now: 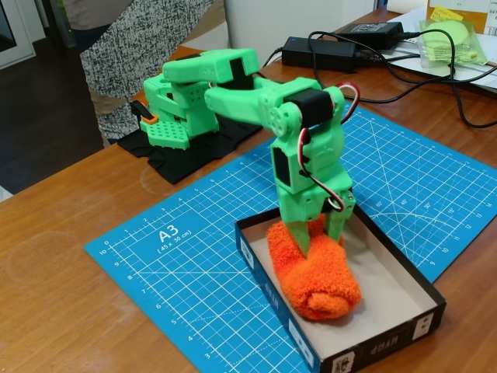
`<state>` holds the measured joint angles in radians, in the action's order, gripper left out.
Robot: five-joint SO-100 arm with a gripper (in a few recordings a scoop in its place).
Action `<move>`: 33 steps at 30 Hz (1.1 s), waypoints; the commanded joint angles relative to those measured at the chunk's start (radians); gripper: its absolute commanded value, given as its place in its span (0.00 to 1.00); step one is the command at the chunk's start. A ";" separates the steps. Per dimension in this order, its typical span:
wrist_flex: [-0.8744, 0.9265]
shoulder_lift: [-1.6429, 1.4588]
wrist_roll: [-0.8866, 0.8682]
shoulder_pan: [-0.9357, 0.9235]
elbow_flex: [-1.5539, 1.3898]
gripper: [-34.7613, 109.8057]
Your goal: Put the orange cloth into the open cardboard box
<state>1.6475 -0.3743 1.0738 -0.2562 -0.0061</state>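
Observation:
The orange cloth is a thick fuzzy roll lying inside the open cardboard box, along its left wall. The box has black outer walls and a pale inside, and it rests on the blue cutting mat. My green gripper reaches straight down into the far end of the box. Its fingers straddle the upper end of the cloth, one finger pressed into the fuzz and the other beside it. The fingers are still closed on the cloth.
The blue A3 cutting mat covers the wooden table. The green arm base stands on a black pad at the back left. Black power bricks and cables lie at the back right. A person stands behind the table.

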 commanded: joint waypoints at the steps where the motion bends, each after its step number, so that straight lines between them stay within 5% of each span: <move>1: 0.009 0.034 -0.052 -0.031 0.152 0.33; 8: 0.009 -0.190 0.000 -0.032 -0.114 0.49; 33: 0.002 -1.218 0.067 0.041 -1.091 0.50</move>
<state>1.6475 -1.4358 1.1919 -0.2393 -1.0293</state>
